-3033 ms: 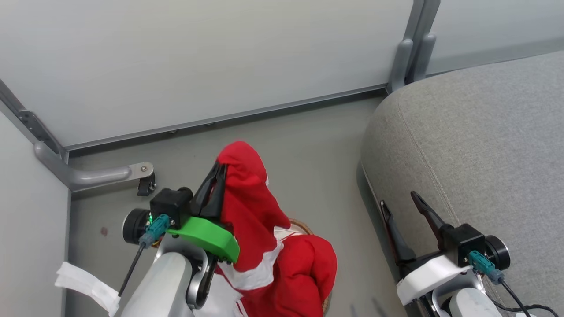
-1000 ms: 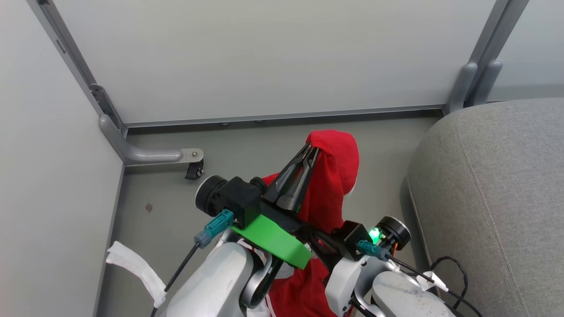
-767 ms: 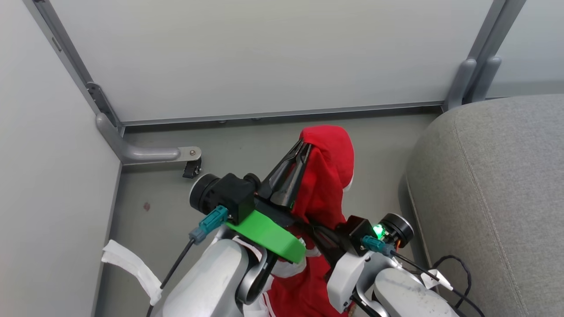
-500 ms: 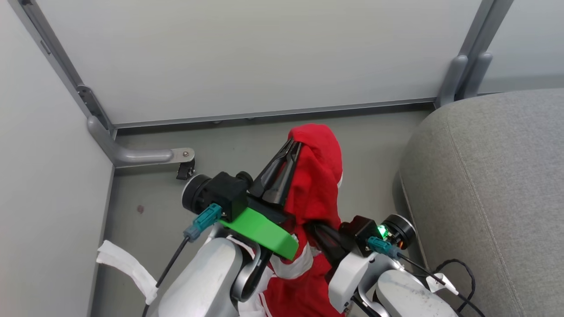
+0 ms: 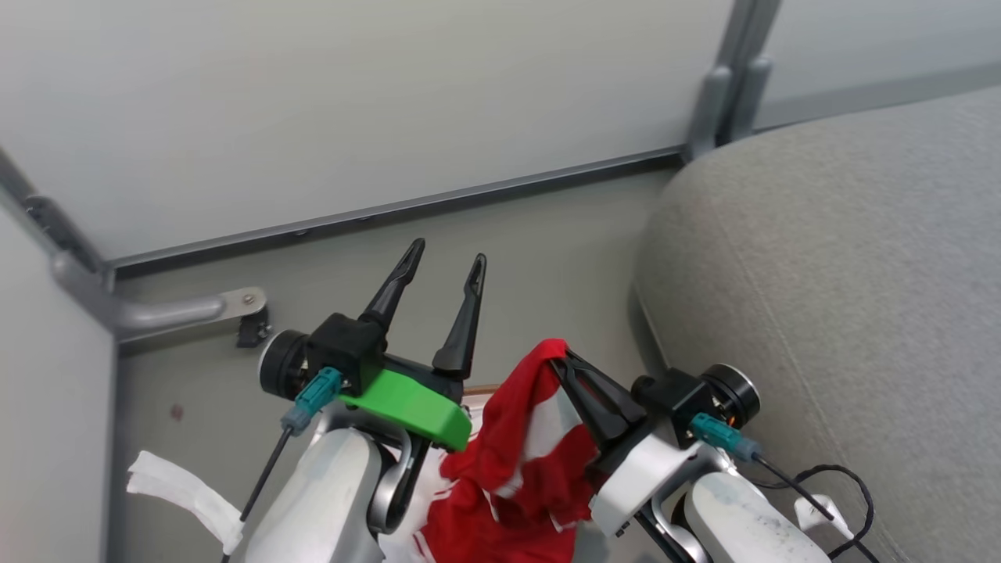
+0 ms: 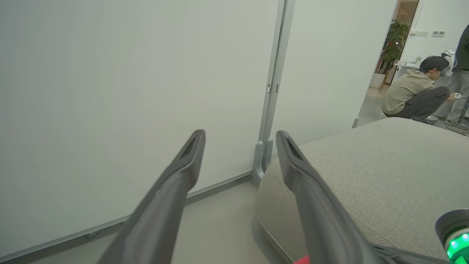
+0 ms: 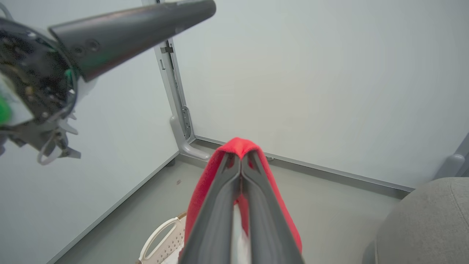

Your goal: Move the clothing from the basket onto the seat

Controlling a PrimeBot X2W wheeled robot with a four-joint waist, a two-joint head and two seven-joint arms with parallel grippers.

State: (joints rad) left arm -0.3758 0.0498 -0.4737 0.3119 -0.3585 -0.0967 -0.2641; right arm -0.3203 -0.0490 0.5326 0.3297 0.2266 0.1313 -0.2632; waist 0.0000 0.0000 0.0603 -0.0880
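The red clothing [image 5: 508,461], with white stripes, hangs low between my two arms, its top fold pinched in my right gripper [image 5: 560,358], which is shut on it. In the right wrist view the clothing [image 7: 282,216] drapes over the closed fingertips of the right gripper [image 7: 240,158]. My left gripper [image 5: 446,258] stands open and empty above and to the left, pointing at the wall; its fingers [image 6: 183,176] frame the seat's corner. The grey seat [image 5: 821,274] fills the right side. Part of the white basket [image 7: 161,238] with a handle shows below the clothing.
Pale partition walls close off the back and left, with a grey metal foot and caster [image 5: 188,313] on the floor and a post [image 5: 727,86] by the seat. A person [image 6: 414,91] crouches far beyond the seat. A black cable [image 5: 829,485] trails off my right wrist.
The left gripper has let go of the clothing and opened. The clothing has dropped and now hangs from the shut right gripper. The head camera has also shifted.
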